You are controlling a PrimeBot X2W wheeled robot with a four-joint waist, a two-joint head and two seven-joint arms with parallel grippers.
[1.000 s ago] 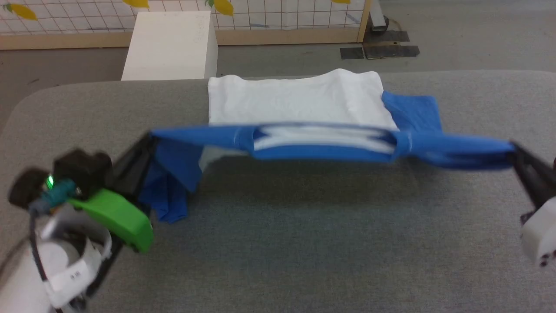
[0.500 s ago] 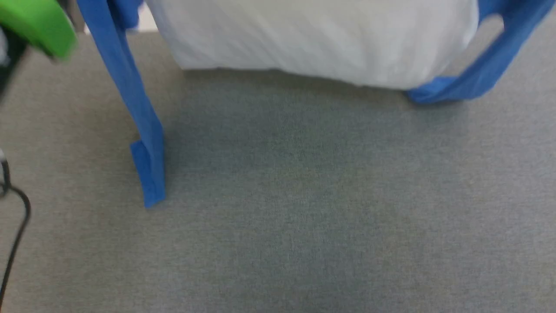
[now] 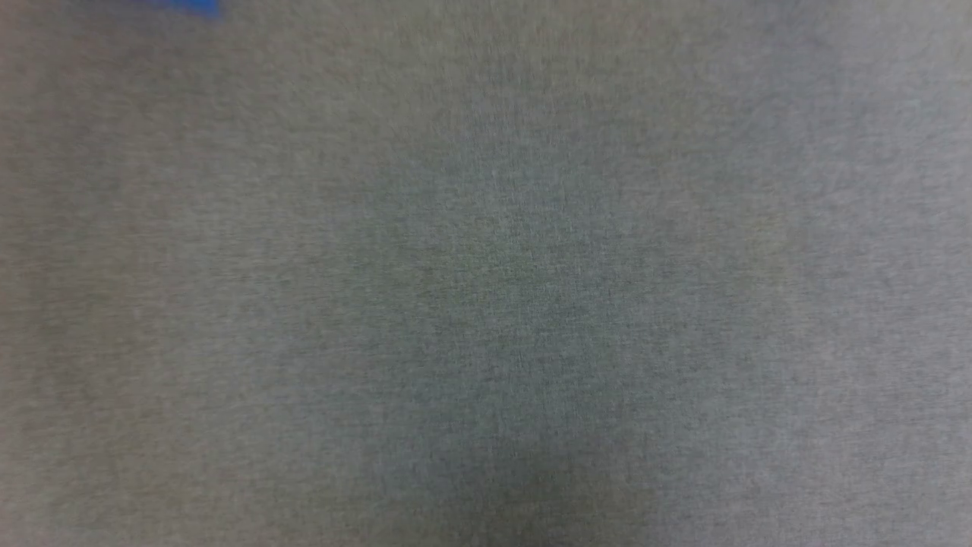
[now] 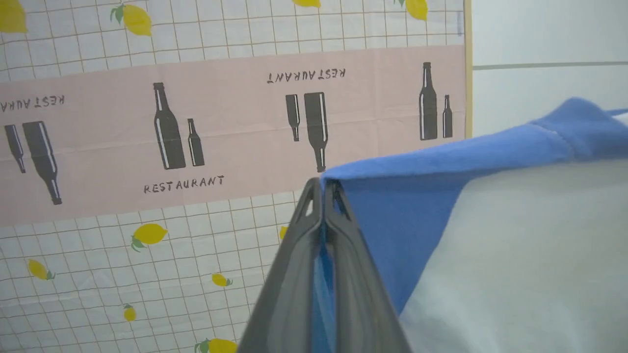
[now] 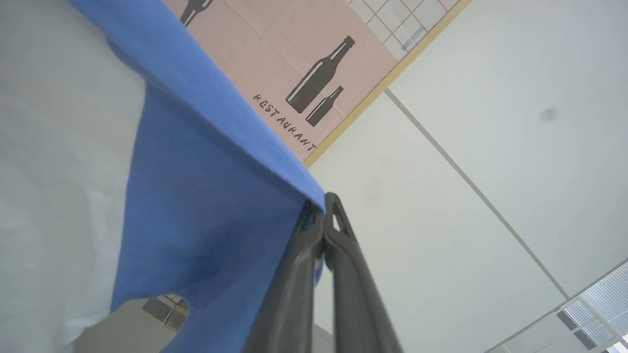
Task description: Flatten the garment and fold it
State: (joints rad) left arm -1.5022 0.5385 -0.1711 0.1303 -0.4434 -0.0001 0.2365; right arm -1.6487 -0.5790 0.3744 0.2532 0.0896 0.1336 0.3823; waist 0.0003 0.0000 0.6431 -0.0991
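Observation:
The garment hangs in the air, a white body with bright blue shoulders and sleeves. In the left wrist view my left gripper is shut on its blue edge, and the cloth stretches off to the right. In the right wrist view my right gripper is shut on the other blue shoulder of the garment, which drapes down and to the left. The head view catches just a blue scrap of the garment at its top left edge, above the grey table.
Behind the lifted cloth stands a wall hanging with lemons, bottles and the word RESTAURANT. A pale wall and ceiling lie to the right of it.
Both grippers have lifted the garment off the table, out of the head view. That view has also tilted down onto the bare grey table.

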